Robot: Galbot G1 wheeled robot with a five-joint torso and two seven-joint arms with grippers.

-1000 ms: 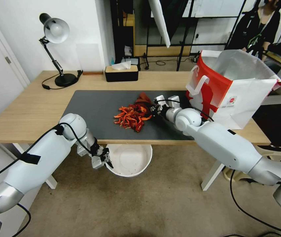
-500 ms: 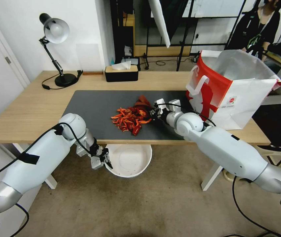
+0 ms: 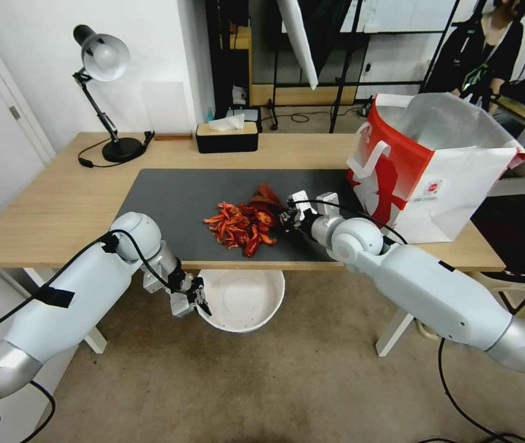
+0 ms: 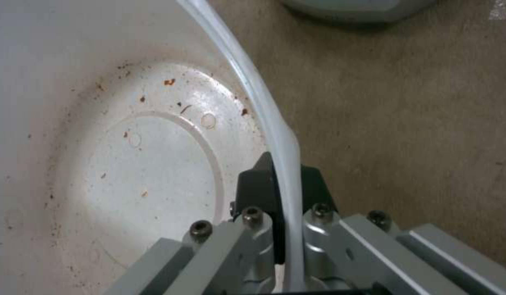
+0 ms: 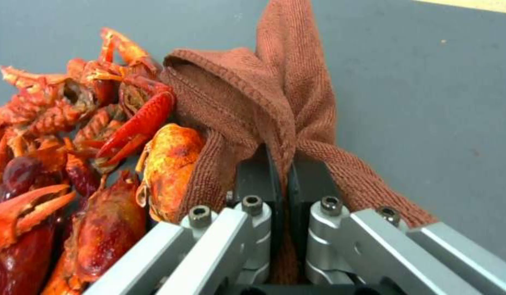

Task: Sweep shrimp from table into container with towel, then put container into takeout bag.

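While sweeping: right gripper (image 5: 280, 180), jaws clamped on the towel (image 5: 253, 94), pushed the shrimp (image 3: 240, 223).
Catch: left gripper (image 4: 283, 184), jaws pinching the container (image 3: 242, 301) rim below the table (image 3: 59, 203) edge.
Next: drive the heap over the near edge.

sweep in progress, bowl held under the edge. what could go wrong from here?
1. The container hangs below the table edge, pinched at one point of its thin rim by the left gripper; falling shrimp could tip it or slip it loose.
2. The heap spreads wide against the bowl's mouth, so outer pieces may miss and hit the floor.
3. The towel, clamped in the right gripper, is bunched narrow; shrimp may slide around it and stay on the mat.
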